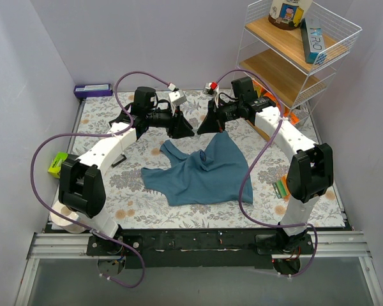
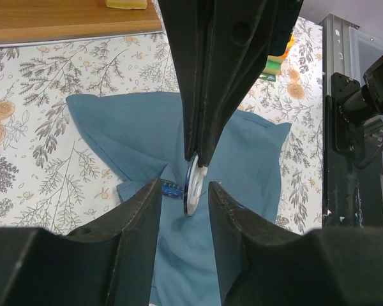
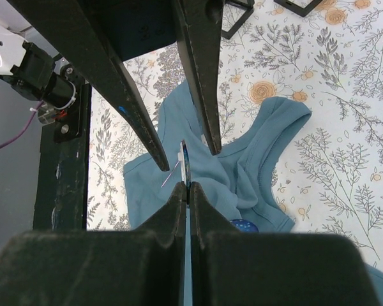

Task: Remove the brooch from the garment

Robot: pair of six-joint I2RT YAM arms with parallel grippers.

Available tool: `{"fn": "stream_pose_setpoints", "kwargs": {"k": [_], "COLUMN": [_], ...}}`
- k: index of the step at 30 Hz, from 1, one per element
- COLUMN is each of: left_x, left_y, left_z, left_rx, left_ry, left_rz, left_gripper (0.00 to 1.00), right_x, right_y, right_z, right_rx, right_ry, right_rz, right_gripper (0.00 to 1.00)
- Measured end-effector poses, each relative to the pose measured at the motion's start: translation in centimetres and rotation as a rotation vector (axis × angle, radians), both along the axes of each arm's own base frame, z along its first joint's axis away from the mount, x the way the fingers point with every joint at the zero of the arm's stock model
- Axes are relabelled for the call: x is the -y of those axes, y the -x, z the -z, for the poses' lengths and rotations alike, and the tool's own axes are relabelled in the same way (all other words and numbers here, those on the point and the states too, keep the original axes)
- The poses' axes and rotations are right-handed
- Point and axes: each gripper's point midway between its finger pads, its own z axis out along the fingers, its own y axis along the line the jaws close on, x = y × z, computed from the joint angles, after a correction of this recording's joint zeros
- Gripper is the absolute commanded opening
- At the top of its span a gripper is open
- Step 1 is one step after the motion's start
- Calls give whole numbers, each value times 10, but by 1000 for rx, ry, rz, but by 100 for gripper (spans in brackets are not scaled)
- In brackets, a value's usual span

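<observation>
My right fingers were clamped on the brooch to steady it; left fingers sat apart either side, likely lined up to grip the brooch too

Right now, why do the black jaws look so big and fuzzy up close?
Left wrist view: its own jaws sit right by the camera, so they look huge and soft-edged, while the brooch and garment look sharp. Right wrist view: same, near jaws blurred. Top external view: evenly lit, nothing blurred.
</observation>
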Motion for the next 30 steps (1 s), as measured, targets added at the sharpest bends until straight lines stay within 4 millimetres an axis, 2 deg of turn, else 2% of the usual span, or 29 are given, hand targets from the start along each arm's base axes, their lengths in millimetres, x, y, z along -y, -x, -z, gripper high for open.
{"fn": "stream_pose_setpoints", "kwargs": {"k": [8, 18, 23, 28, 30], "left_x": [1, 2, 2, 2, 2], "left_y": [1, 1, 1, 2, 1], "left_z": [-1, -5, -8, -7, -5], "left_rx": [3, 27, 46, 52, 58], "left_ry": [5, 6, 11, 1, -6], "left_rz": [11, 29, 42, 53, 58], "left_gripper": [34, 30, 37, 38, 43], "right_x": [-1, -2, -3, -2, -2], "right_y": [1, 0, -1, 0, 0], "right_z": [0, -2, -2, 0, 1], "right_rx": [-12, -20, -18, -23, -27], "right_ry": [0, -5, -8, -6, -3], "right_rz": [3, 9, 12, 12, 13], "right_gripper": [1, 1, 1, 1, 1]}}
